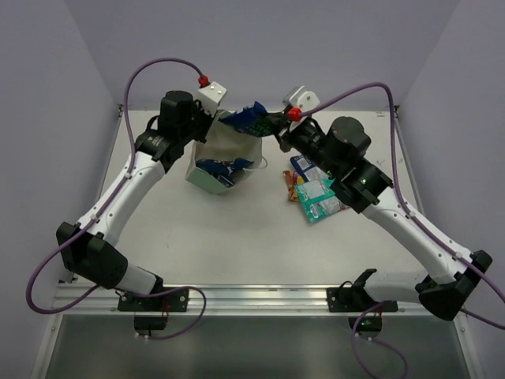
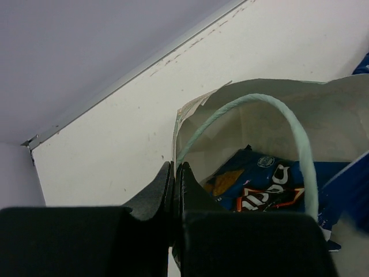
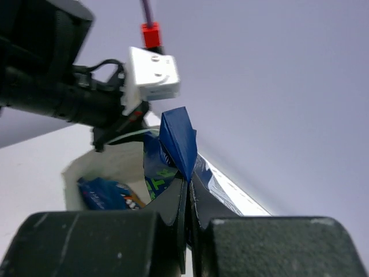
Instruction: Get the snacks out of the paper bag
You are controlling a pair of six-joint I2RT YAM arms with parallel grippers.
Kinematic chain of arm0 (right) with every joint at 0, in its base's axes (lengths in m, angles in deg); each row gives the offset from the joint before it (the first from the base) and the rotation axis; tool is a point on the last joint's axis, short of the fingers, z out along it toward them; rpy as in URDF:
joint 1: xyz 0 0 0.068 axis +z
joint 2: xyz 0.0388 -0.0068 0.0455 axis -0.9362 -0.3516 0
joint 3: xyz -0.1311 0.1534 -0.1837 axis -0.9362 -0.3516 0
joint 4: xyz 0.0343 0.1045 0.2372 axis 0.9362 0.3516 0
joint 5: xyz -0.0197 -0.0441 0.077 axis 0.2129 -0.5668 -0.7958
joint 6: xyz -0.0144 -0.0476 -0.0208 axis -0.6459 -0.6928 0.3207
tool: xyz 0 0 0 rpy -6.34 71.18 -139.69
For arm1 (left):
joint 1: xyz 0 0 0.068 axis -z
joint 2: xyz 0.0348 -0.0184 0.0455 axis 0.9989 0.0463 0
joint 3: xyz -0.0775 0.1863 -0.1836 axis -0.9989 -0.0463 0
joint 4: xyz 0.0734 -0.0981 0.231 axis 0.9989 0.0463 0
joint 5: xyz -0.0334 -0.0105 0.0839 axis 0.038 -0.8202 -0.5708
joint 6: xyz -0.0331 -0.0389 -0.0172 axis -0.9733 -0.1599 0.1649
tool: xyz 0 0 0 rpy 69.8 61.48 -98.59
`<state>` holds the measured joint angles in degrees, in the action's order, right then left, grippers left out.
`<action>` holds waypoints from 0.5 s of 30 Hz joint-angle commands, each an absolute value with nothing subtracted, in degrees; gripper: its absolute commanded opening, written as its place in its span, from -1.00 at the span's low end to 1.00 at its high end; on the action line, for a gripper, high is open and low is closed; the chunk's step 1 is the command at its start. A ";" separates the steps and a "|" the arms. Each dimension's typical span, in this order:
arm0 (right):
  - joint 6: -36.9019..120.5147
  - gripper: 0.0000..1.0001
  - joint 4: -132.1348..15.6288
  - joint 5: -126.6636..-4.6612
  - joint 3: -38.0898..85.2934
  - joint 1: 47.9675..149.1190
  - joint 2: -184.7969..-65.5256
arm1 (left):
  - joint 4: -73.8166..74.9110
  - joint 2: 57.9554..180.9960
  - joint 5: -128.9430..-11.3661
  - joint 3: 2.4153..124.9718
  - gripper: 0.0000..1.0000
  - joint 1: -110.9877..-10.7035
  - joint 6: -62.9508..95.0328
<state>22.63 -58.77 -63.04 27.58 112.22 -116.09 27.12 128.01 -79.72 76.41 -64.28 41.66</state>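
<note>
The paper bag [image 1: 207, 180], mint green outside and cream inside, stands tilted at the back middle of the table. My left gripper [image 1: 207, 126] is shut on its rim; the left wrist view shows the jaws [image 2: 174, 173] pinching the cream rim [image 2: 190, 107] beside the mint handle [image 2: 291, 124]. My right gripper [image 1: 276, 129] is shut on a dark blue snack packet [image 1: 248, 118] and holds it above the bag's mouth; it also shows in the right wrist view [image 3: 179, 138], pinched at the jaws [image 3: 188, 184]. Another blue packet [image 1: 221, 167] [image 2: 265, 179] lies inside the bag.
Three packets lie on the table right of the bag: a teal-green one [image 1: 323, 197], an orange-red one [image 1: 293, 185] and a blue one [image 1: 304, 166], partly under my right arm. Walls enclose the table at the back and sides.
</note>
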 commanded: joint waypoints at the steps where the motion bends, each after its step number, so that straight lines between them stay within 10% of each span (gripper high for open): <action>1: 20.05 -1.00 -60.17 -51.03 24.79 110.73 -113.87 | 23.22 128.71 -86.40 79.94 -1.00 -64.14 41.24; 8: 30.14 -1.00 -59.03 -39.22 16.18 109.23 -110.26 | 24.01 131.25 -95.02 81.79 -1.00 -64.93 41.68; 15: 41.04 -1.00 -58.40 -56.22 3.26 110.11 -112.37 | 22.78 130.82 -96.08 82.23 -1.00 -66.34 42.12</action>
<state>33.71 -56.43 -47.58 6.69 109.25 -111.63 27.40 132.08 -93.55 79.14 -65.61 41.71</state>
